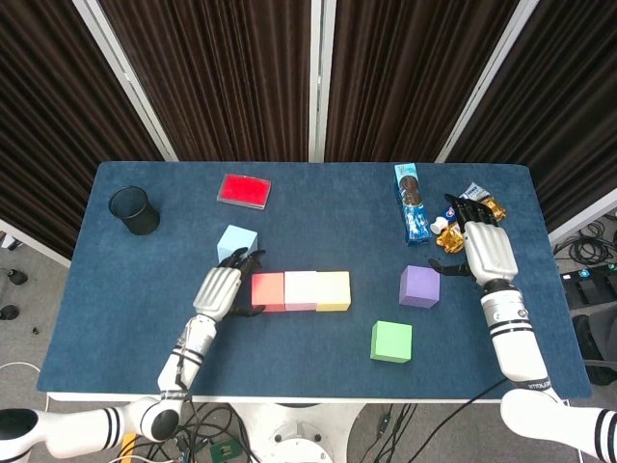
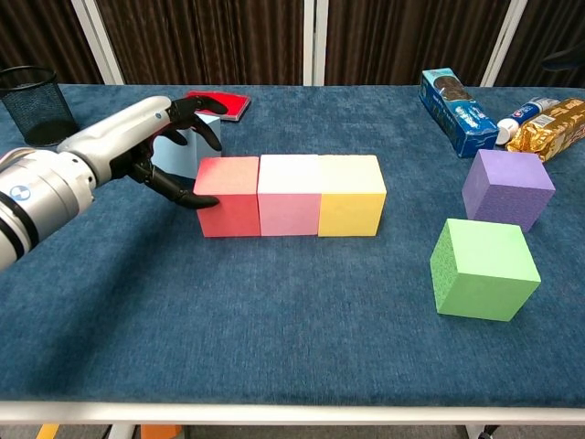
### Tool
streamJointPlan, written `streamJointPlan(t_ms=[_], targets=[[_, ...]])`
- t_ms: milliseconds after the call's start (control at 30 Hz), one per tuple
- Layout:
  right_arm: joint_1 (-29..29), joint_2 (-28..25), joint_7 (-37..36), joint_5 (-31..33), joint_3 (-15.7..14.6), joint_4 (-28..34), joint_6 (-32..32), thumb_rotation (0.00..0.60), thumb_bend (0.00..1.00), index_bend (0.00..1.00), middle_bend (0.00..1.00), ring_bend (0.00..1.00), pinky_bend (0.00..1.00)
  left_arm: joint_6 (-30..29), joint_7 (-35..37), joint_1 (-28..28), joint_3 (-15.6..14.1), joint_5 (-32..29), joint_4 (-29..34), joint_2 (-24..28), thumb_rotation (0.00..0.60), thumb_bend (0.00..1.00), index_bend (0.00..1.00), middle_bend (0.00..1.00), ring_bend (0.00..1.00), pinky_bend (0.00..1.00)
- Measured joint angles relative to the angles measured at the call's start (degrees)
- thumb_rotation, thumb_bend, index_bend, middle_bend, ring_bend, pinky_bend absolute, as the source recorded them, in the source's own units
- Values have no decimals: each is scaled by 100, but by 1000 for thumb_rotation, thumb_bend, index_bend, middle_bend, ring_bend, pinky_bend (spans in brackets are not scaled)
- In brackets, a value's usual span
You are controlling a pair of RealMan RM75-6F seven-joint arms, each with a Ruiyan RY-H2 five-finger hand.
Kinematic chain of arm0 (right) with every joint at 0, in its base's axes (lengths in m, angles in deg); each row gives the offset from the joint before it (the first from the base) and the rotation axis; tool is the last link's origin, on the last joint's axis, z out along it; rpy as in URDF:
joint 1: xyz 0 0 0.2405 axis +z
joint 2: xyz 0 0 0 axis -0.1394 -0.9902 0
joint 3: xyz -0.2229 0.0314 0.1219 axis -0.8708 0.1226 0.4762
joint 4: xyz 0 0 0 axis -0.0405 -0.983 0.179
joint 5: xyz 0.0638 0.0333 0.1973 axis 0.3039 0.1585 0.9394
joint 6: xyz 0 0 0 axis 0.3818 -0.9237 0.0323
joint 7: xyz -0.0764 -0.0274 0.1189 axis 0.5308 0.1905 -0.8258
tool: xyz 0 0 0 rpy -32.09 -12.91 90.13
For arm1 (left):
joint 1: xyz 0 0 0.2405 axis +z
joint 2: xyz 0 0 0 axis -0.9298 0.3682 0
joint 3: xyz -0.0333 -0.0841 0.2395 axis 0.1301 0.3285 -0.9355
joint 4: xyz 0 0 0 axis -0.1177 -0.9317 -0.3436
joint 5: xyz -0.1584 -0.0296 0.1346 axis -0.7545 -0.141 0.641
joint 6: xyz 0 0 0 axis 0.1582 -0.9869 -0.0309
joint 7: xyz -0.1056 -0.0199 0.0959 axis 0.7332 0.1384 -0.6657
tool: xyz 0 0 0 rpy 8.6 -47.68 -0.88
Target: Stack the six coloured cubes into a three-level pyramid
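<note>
- Cubes, base row: my left hand [image 2: 137, 151] rests with fingers spread and holding nothing, its dark fingertips [image 2: 206, 199] touching the left face of the red cube [image 2: 226, 196].
- Red cube, pink cube [image 2: 289, 194] and yellow cube [image 2: 351, 195] stand side by side, touching, in one straight row near the middle of the table [image 2: 274, 329].
- Light blue cube [image 1: 236, 243] sits just behind my left hand, apart from the row; in the chest view my fingers hide part of it.
- Purple cube [image 2: 507, 189] stands to the right of the row, well apart from it; green cube [image 2: 483, 268] lies nearer the front edge, just in front of the purple one.
- My right hand [image 1: 482, 247] hovers palm down beside the purple cube, fingers extended and holding nothing, fingertips near the snack packets [image 1: 472, 206].
- Blue biscuit box [image 1: 413, 201] lies beside those packets at the far right.
- Red flat box [image 1: 243, 190] lies toward the far edge; black mesh cup [image 1: 134, 209] stands at the far left.
</note>
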Motion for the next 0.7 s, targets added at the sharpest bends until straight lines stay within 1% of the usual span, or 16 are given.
streamJointPlan(t_ms=[267, 533, 700], targets=[[-16, -26, 0, -15, -3, 31, -8, 600, 90, 0, 85, 0, 0, 3, 18, 22, -32, 44, 59, 25, 600, 127, 113, 202, 62, 187], [-43, -50, -25, -30, -14, 41, -10, 600, 90, 0, 85, 0, 0, -25, -11, 42, -59, 97, 164, 46, 600, 125, 112, 197, 62, 186], [-55, -78, -54, -35, 2, 35, -5, 600, 90, 0, 86, 0, 0, -187, -58, 97, -67, 224, 384, 180, 600, 123, 112, 197, 62, 188]])
